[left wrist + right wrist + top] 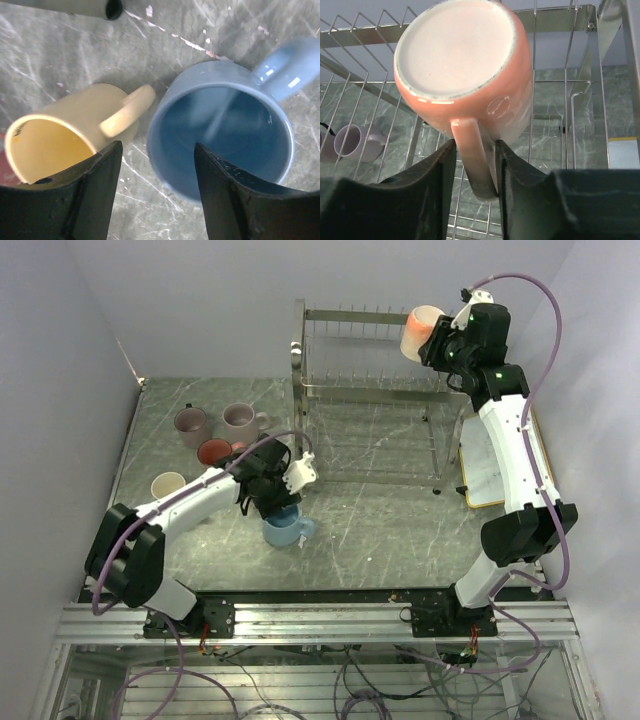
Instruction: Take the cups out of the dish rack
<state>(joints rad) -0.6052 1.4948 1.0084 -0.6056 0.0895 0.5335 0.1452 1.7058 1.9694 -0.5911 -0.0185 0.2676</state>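
My right gripper [437, 340] is closing on the handle of a peach-orange mug [420, 330] on the top tier of the chrome dish rack [370, 390]. In the right wrist view the mug [460, 55] shows its base, and its handle sits between my right gripper's jaws [475, 144]. My left gripper [278, 508] is open over a light blue mug [285, 530] standing on the table. In the left wrist view its jaws [157, 150] straddle the near wall of that mug [220, 135]. No other mug shows in the rack.
Two mauve mugs [192, 425] [240, 420], a red mug [215, 452] and a pale yellow mug [167, 485] stand on the table's left. The yellow mug [65, 135] is close beside the blue one. A gold-framed whiteboard [490, 470] lies right of the rack.
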